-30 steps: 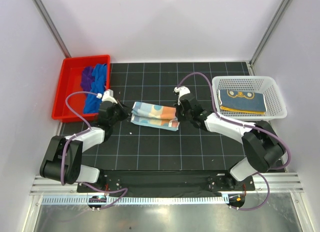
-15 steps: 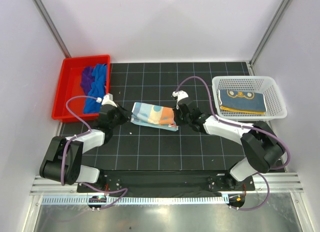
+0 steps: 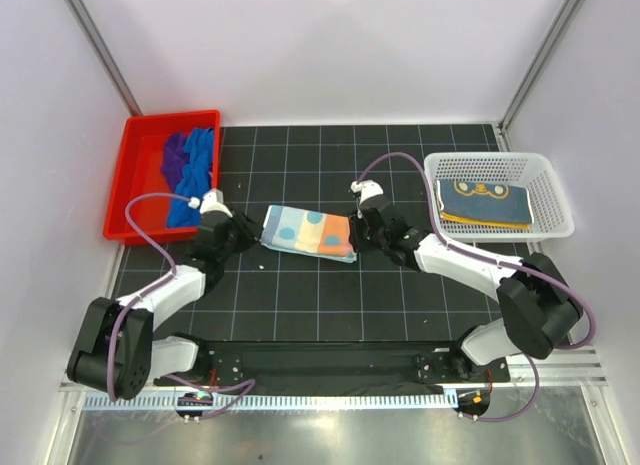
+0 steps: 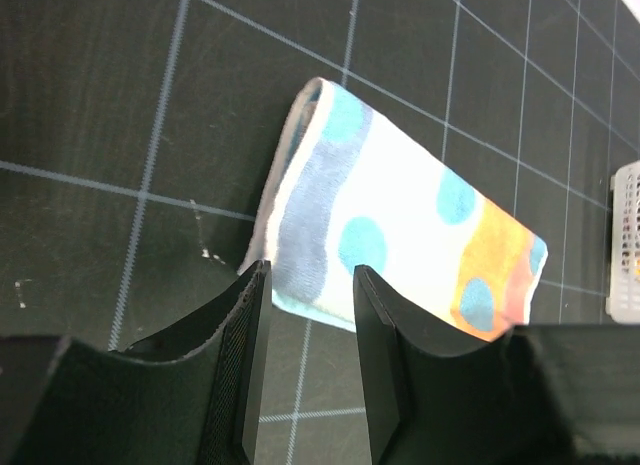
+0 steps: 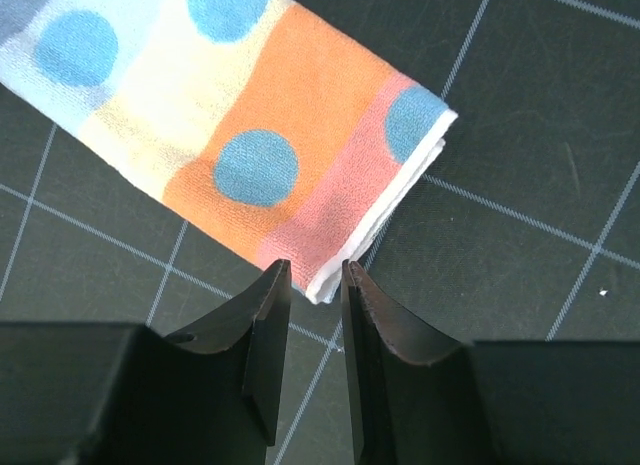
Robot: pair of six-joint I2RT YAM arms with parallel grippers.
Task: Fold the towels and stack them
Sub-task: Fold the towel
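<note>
1. Landmark: the mat [image 3: 300,295], black with a pale grid. All places below refer to it.

2. Tray [image 3: 135,180]: red, at the mat's far-left corner. It holds 2 unfolded towels in a heap. The purple towel [image 3: 174,157] lies near the tray's middle and the blue towel [image 3: 197,175] touches it on the right.

3. My left gripper [image 3: 250,235] sits low over the mat, left of centre, pointing right. In my left wrist view the gripper [image 4: 311,285] has its 2 fingers clearly apart. They clamp nothing. The near-left corner of the dotted towel shows in the gap beyond the tips. I cannot tell whether either tip touches the cloth.

4. Dotted towel [image 3: 308,232]: folded into a flat rectangle at the mat's centre, its long side running left to right with a slight tilt. The left end [image 4: 400,215] is pale with grey-blue stripes and teal dots. The right end [image 5: 250,115] is orange and pink with blue dots and a white edge. It rests on the mat between my 2 grippers.

5. My right gripper [image 3: 357,230] sits low over the mat, right of centre, pointing left. In my right wrist view the gripper [image 5: 308,275] shows only a narrow gap between its fingers. Bare mat shows through the gap. The fingers hold nothing. The towel's near-right corner lies just beyond the tips.

6. Basket [image 3: 490,157]: white mesh, at the mat's far-right edge. It holds 1 folded navy towel [image 3: 485,197] with a yellow-orange edge, lying flat.
</note>
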